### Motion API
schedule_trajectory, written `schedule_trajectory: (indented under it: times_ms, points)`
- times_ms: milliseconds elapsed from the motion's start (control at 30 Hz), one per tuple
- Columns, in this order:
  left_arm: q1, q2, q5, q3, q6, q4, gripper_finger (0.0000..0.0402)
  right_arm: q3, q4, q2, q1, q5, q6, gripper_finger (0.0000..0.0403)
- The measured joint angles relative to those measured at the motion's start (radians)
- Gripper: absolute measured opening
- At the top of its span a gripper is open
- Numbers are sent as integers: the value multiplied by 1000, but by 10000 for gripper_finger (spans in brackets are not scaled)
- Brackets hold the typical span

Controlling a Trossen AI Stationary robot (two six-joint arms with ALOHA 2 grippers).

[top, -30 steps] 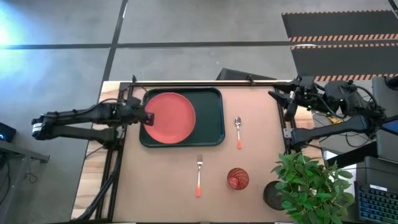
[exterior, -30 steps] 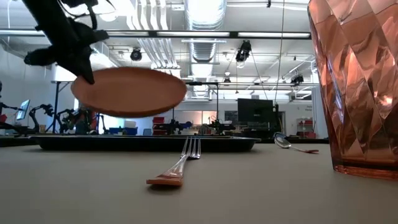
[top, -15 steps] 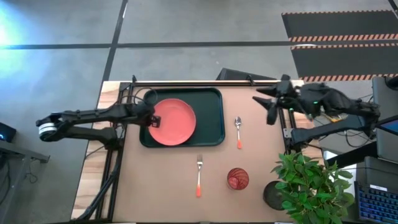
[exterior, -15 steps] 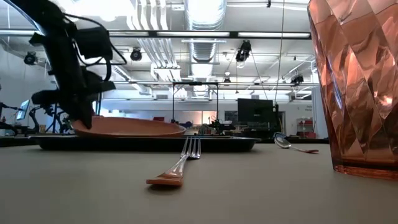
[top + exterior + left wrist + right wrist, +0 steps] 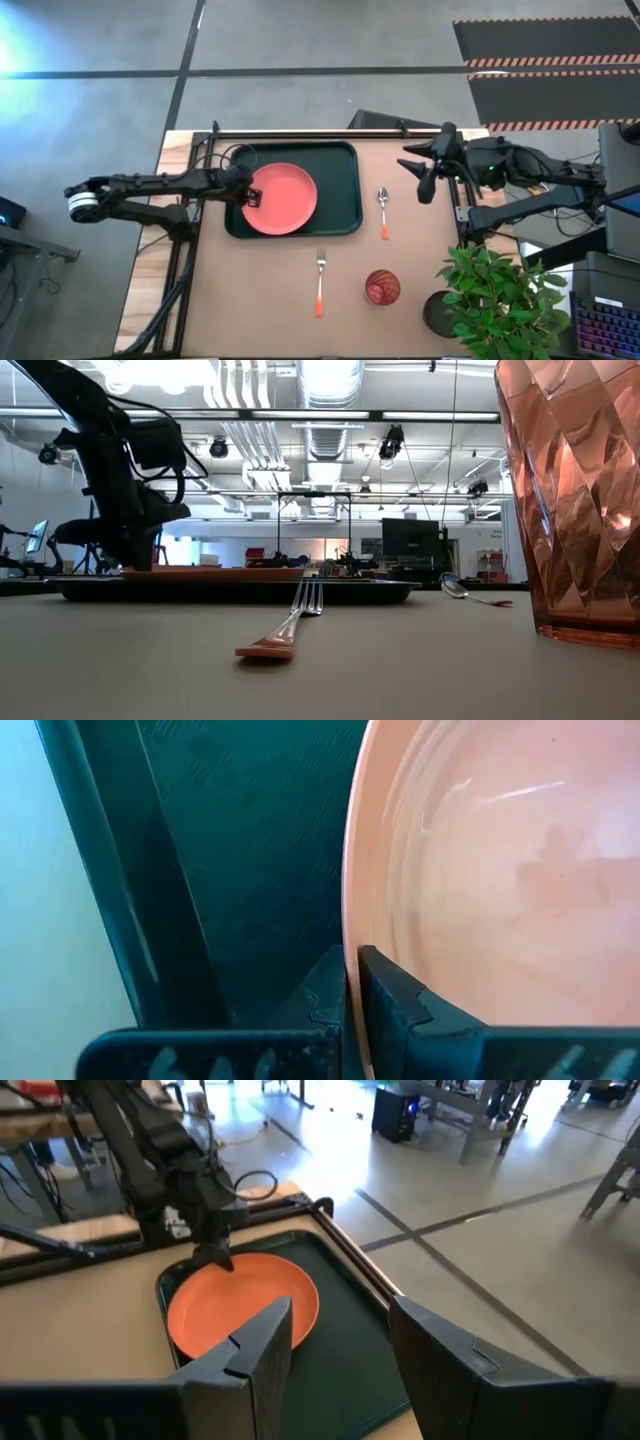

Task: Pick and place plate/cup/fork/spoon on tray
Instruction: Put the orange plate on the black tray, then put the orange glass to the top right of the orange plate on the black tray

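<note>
Plate is lying flat in the tray, left of centre in the high view, and I am keeping the left gripper pinching its left rim. To finish well, I am planning to spread the fingers fully before backing away, so the rim is not dragged. Right gripper is hovering spread at right of centre, near the spoon. Fork and cup are waiting lower centre on the surface.

Two dark slender arms; left arm white-cuffed.
</note>
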Motion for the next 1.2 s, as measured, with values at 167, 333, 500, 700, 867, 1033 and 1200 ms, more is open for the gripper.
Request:
schedule_trajectory:
  times_ms: [167, 333, 500, 700, 867, 1033, 1200]
  points:
    - [4, 5, 5, 0, 0, -41, 1, 0, -4, -1, 0, -2, 0, 160]
    - [4, 1, 4, 0, -1, -54, 1, 0, -9, -1, 0, -1, -5, 160]
    - [4, -1, 4, 1, 4, -60, 11, 0, -9, -1, 0, -1, -15, 160]
    - [3, -13, 4, 10, 18, -74, 76, 0, -9, -1, 0, -1, -15, 160]
    - [3, -40, 4, 41, 34, -67, 129, 2, -8, -1, 0, -1, -15, 160]
    - [3, -89, -3, 60, 62, -61, 162, 7, -7, -1, 0, -1, -15, 160]
    - [3, -147, -4, 61, 86, -61, 173, 8, -7, -1, 0, -1, -15, 160]
